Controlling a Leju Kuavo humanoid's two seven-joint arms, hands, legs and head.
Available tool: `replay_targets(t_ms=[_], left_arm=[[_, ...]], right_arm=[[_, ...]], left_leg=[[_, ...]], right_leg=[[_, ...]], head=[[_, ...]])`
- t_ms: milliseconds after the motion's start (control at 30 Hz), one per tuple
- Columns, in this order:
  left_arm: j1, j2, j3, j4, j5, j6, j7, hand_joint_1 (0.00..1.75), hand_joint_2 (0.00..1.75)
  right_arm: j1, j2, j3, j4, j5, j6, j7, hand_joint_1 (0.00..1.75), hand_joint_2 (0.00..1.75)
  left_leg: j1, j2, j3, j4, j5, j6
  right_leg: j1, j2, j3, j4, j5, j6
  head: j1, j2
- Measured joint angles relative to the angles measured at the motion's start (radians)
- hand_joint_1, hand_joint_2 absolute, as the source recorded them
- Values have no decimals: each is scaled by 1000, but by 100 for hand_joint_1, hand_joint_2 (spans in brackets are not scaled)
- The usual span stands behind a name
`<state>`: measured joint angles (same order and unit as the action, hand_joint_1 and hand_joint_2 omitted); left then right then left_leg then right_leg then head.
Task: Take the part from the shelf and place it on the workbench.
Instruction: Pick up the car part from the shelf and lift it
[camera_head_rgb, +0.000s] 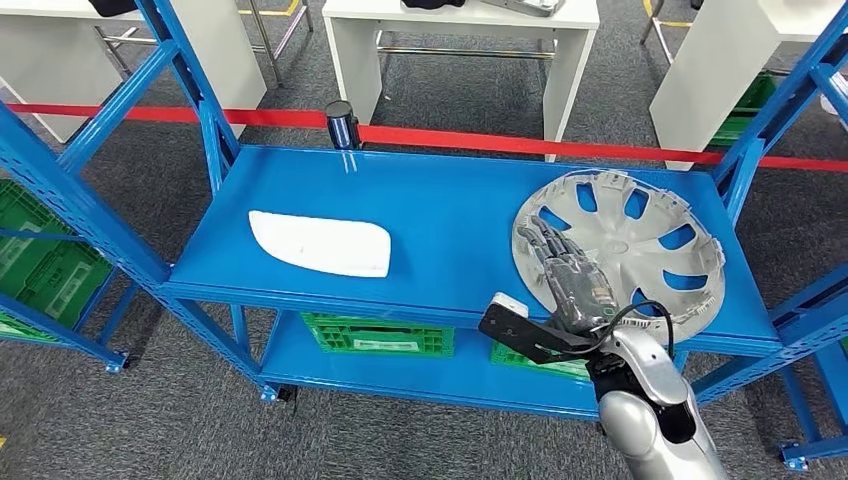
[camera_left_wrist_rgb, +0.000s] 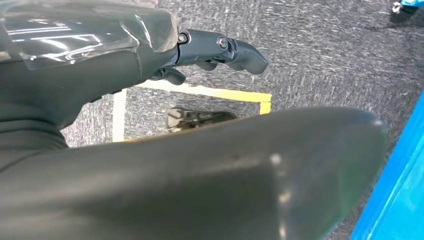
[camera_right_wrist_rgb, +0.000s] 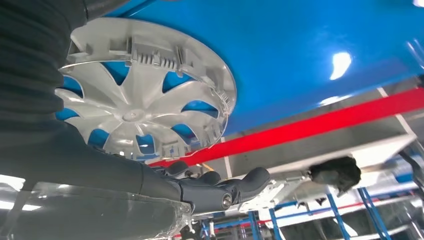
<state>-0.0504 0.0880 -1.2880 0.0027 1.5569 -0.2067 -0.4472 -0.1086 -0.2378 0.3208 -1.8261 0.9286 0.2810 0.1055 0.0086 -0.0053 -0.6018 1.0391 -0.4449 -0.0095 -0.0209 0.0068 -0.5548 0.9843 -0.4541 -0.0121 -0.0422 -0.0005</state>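
A silver wheel cover (camera_head_rgb: 640, 245) lies inner side up at the right end of the blue shelf (camera_head_rgb: 440, 215). My right hand (camera_head_rgb: 568, 270) reaches over its near left rim with the fingers stretched flat and apart, holding nothing. In the right wrist view the same wheel cover (camera_right_wrist_rgb: 145, 105) sits just beyond my fingers (camera_right_wrist_rgb: 220, 187). A white elongated part (camera_head_rgb: 320, 243) lies on the left half of the shelf. My left hand (camera_left_wrist_rgb: 220, 52) hangs over the grey carpet with fingers loosely extended and nothing in it.
Blue rack uprights (camera_head_rgb: 190, 90) frame the shelf on both sides. Green crates (camera_head_rgb: 378, 335) sit on the lower level and at the far left (camera_head_rgb: 40, 265). A red tape barrier (camera_head_rgb: 560, 143) runs behind, with white tables (camera_head_rgb: 460, 40) beyond. A dark cylinder (camera_head_rgb: 341, 124) stands at the shelf's back edge.
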Motion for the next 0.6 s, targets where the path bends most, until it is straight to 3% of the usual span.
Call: replay_targets(t_ms=[67,200,300,333,367,400,467,533,600], left_arm=[[-1,5,-5,0,2,-3,2,0,0],[-1,12,-20,0,5,-10,12,0,0],[-2,12,-28,0,7,-10,16,0,0],[-1,12,-29,0,8,-10,17,0,0],[-1,12,-30,0,9,-10,18,0,0],[-1,12,-31,0,10,-10,18,0,0],[-1,11,-32,0,11,-10,19,0,0],[-1,11,-32,0,11,-11,19,0,0],[0,12,-32,0,11,-12,18,0,0]], right_arm=[[-5,-1,0,14,-13,34,9,0,175],[-4,-12,-4,48,-31,77,27,0,175],[-4,-25,-12,85,-33,88,38,0,175],[-2,-29,-14,99,-32,89,41,0,175],[0,-32,-16,112,-32,90,42,0,175],[1,-34,-18,122,-33,89,44,0,175],[1,-36,-25,136,-40,85,50,0,175],[-1,-38,-36,151,-51,74,57,0,175],[-2,-41,-53,164,-60,55,63,0,175]], left_leg=[[-6,0,25,-56,9,7],[-4,-1,40,-77,17,30],[-6,-1,47,-84,19,39],[-8,-1,47,-84,19,41],[-9,-2,47,-84,17,42],[-10,-2,49,-83,16,41],[-11,-4,52,-79,10,38],[-16,-6,50,-67,0,30],[-19,-7,46,-60,-6,23]], right_leg=[[3,1,-1,-1,-2,9],[1,-2,-15,23,-18,24],[1,-3,-108,202,-91,14],[1,-3,-141,261,-108,14],[2,-3,-158,288,-109,18],[2,-3,-155,273,-94,24],[2,-4,-98,143,-35,37],[4,-5,-44,32,7,33],[8,-5,-32,9,15,19]], head=[[0,0],[2,0],[4,0],[4,0],[4,0],[4,0],[4,0],[3,0],[2,0]])
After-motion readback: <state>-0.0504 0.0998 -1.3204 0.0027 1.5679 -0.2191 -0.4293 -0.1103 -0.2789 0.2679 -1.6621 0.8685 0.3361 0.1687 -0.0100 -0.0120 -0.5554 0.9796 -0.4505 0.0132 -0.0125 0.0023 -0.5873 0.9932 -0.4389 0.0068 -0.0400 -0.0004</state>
